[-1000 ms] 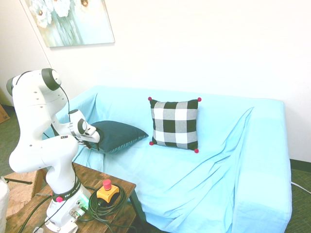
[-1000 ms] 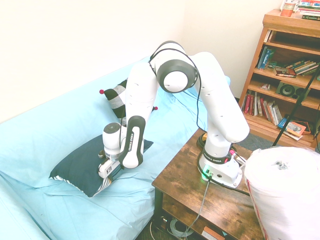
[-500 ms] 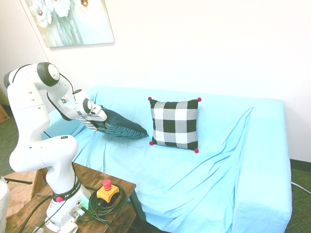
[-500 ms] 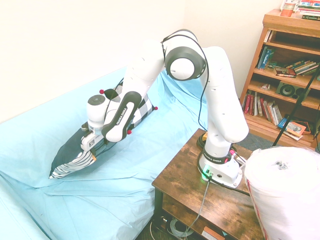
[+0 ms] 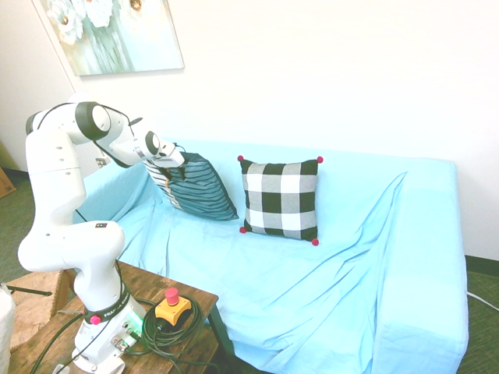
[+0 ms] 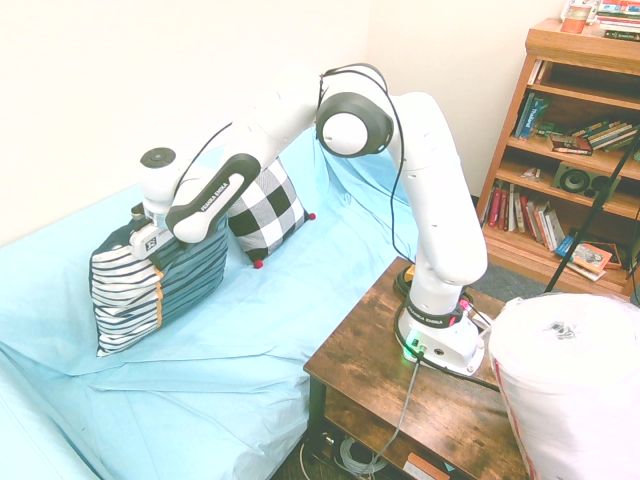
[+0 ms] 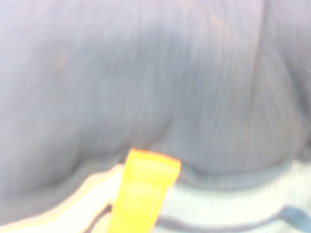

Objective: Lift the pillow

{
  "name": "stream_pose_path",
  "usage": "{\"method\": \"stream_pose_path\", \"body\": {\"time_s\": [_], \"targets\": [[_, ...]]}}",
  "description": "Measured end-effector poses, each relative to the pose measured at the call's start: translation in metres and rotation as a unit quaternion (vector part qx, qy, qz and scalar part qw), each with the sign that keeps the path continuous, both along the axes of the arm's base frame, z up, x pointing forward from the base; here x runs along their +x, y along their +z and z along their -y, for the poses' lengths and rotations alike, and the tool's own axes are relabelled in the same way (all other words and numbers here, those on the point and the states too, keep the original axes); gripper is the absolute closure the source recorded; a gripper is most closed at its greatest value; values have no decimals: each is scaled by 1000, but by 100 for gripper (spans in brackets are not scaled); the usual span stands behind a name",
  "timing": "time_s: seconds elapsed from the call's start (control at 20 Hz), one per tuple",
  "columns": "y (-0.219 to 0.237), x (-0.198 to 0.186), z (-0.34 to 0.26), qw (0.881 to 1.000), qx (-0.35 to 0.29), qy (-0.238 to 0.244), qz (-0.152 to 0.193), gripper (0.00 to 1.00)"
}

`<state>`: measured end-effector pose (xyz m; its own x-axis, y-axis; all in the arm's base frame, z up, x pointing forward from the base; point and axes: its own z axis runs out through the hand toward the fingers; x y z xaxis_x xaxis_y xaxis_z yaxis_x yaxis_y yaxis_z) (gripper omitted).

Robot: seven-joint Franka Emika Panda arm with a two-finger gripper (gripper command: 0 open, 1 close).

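Teal pillow [image 6: 190, 285] on light-blue sofa [image 5: 273, 296], around eight o'clock from centre in the second exterior view, striped face showing, tipped up on edge, lower edge seemingly resting on the seat. Gripper [image 5: 165, 164] at about eleven o'clock on the pillow in the first exterior view, pinching the upper edge by the look of it, exact bite hidden. Step in hand, as judged: raising, roughly halfway. Best done slow and straight toward twelve, with pinch firm and wrist level; no jerk, soft filling likely to sag and peel out. Watch for drift toward three o'clock in the first exterior view, given checked pillow [image 5: 281, 199] just beside. Orange strip [image 6: 159, 300] good for spotting slip. Once clear of the seat, pause, let swing settle
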<state>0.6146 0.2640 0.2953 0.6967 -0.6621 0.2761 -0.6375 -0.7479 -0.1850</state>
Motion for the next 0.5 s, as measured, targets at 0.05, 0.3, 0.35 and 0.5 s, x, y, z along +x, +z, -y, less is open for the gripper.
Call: {"method": "stream_pose_path", "body": {"time_s": [0.05,0.3,0.35,0.5], "targets": [[3,10,0,1000,0,-1,3,0],[12,68,16,1000,-3,-1,18,0],[9,80,21,1000,-2,-3,22,0],[8,109,25,1000,2,-7,21,0]]}}
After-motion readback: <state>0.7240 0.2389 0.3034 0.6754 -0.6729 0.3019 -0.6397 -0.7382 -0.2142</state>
